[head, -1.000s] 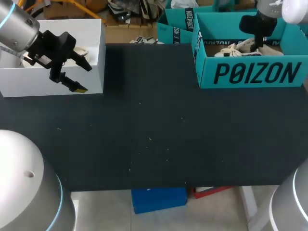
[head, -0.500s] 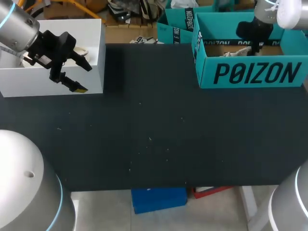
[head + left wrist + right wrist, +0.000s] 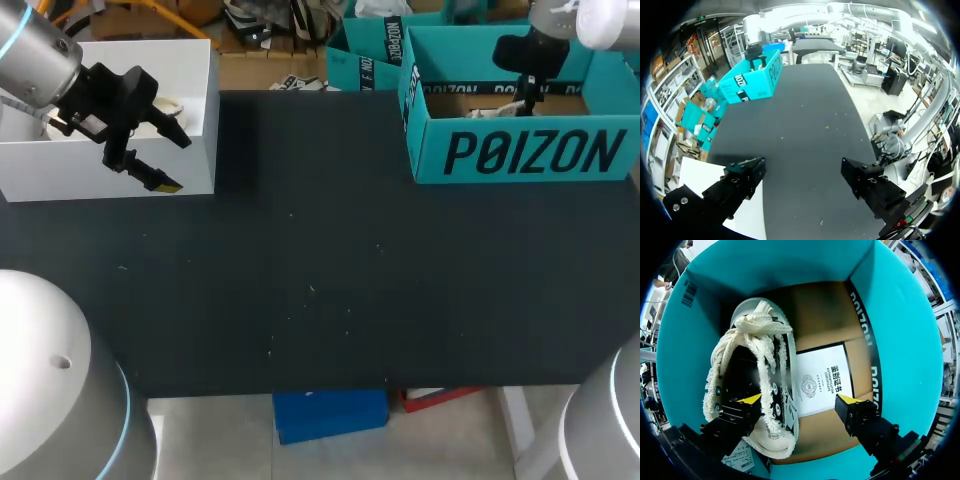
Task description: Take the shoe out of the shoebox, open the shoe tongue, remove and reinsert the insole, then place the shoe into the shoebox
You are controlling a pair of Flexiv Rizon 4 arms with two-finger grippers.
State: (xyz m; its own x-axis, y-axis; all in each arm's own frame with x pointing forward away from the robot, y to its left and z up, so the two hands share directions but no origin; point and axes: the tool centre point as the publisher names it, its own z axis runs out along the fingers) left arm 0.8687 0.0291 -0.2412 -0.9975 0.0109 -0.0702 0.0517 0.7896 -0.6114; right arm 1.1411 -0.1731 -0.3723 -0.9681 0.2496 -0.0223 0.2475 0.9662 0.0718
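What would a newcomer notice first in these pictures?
The teal shoebox at the table's far right corner stands out, with the right gripper open inside it over a dark shoe with thick cream laces and a white card. At the far left, the left gripper hangs open by a white box.

Looks like a robotics lab or test station, not a home or a shop. Shown by two grey robot arms, the left arm and the right arm, coming in from either side over one plain black table. Laid out sparely, as for a trial: a teal shoebox at the far right corner, with a cream-laced shoe and a printed card inside, and a white box at the far left.
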